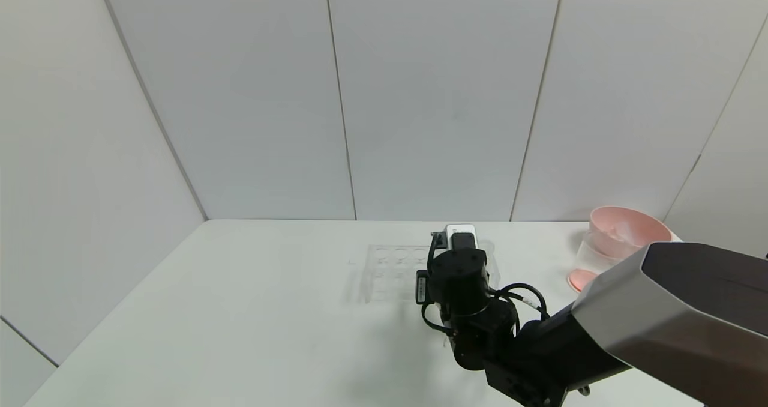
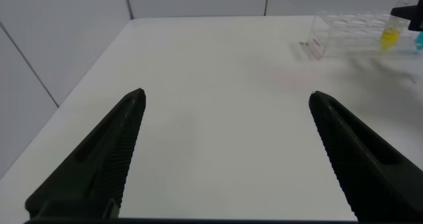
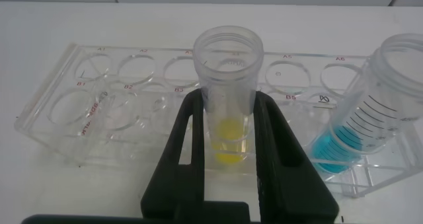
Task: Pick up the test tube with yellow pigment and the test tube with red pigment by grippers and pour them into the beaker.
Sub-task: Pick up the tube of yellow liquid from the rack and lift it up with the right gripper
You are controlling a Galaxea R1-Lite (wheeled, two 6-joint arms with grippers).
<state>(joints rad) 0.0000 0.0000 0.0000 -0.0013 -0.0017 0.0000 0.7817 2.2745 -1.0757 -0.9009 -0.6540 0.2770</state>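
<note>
The yellow tube (image 3: 226, 112), upright in the rack (image 3: 99, 105) at frame centre, is clasped by the right gripper (image 3: 228, 151) for lifting. The left gripper (image 2: 225, 158) is held wide, parked over bare table (image 2: 211, 85).

Lab-style test bench, plain white table (image 1: 240, 311), bare grey wall panels (image 1: 432, 95), clear labelled test tube rack (image 3: 125, 92), graduated tube with blue liquid (image 3: 360, 121)

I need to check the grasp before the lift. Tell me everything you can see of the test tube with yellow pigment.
The test tube with yellow pigment is a clear plastic tube with an open, ribbed rim and a little bright yellow liquid at its bottom. It stands upright in a hole of the clear rack, beside a tilted tube of blue liquid. The right gripper has its black jaws on either side of the tube's upper part, apparently touching it.
</note>
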